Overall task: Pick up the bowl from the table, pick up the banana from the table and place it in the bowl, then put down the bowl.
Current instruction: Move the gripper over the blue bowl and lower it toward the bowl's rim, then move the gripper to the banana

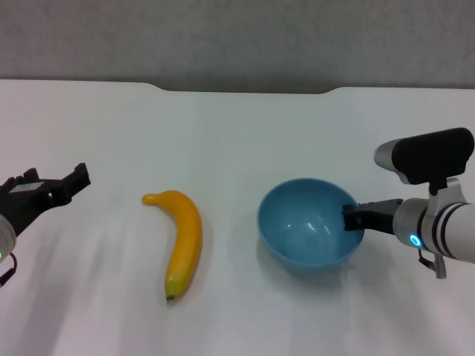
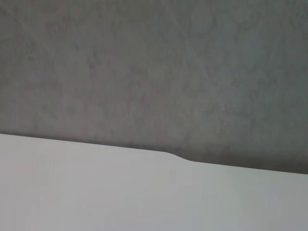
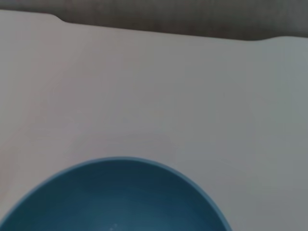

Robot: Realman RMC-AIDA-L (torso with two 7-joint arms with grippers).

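The light-blue bowl (image 1: 308, 231) is right of centre, seen against the white table (image 1: 237, 133). I cannot tell whether it rests on the table or hangs just above it. My right gripper (image 1: 350, 219) is at the bowl's right rim, with one black finger inside the rim, closing on it. The bowl's rim also fills the lower part of the right wrist view (image 3: 115, 192). The yellow banana (image 1: 182, 241) lies on the table left of the bowl, dark end toward me. My left gripper (image 1: 56, 187) is open and empty at the far left, apart from the banana.
The table's far edge has a shallow notch (image 1: 245, 90), which also shows in the left wrist view (image 2: 178, 156). A grey wall (image 1: 237, 37) stands behind it. Bare white tabletop lies around the banana and the bowl.
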